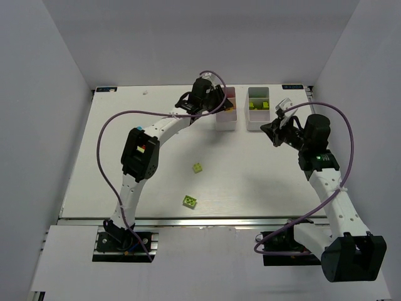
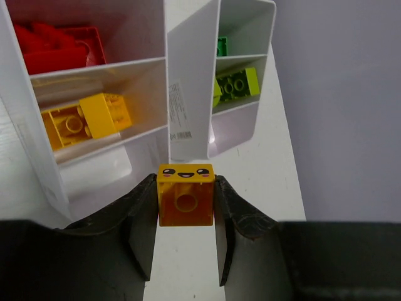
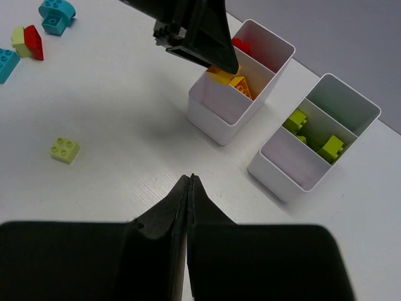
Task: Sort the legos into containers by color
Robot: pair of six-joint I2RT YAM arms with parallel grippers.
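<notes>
Table (image 1: 250,182): white top filling the middle of the overhead view, with grey walls around it.
Left arm (image 1: 141,153): rises from the lower left of the overhead view and bends toward upper centre, a purple cable looping beside it.
Right arm (image 1: 326,182): climbs from the lower right and ends right of centre, just beside the bins.
Left bin (image 1: 225,120): narrow and white, upper centre of the overhead view. The left wrist view shows red bricks (image 2: 56,44) in the far compartment and yellow bricks (image 2: 81,119) in the middle one.
Right bin (image 1: 258,120): stands just beside the left bin without touching it. A dark green brick (image 2: 222,45) sits in the far compartment and several lime bricks (image 2: 235,84) in the middle one.
Left gripper (image 2: 185,182): clamped on the smiley brick, one black finger pressing each side. In the overhead view it hangs at the left bin.
Right gripper (image 3: 190,179): fingers pressed together with nothing between them, pointing toward the bins' near ends.
Smiley brick (image 2: 185,204): yellow with a face printed along its top edge. It sits lower centre of the left wrist view, in front of the bins' near ends.
Loose lime bricks (image 1: 198,167): two on bare table in the lower centre of the overhead view, well apart from the bins. The second lime brick (image 1: 189,201) lies lower and slightly left.
Brick cluster (image 3: 28,42): cyan, lime and red pieces close together in the upper left of the right wrist view.
</notes>
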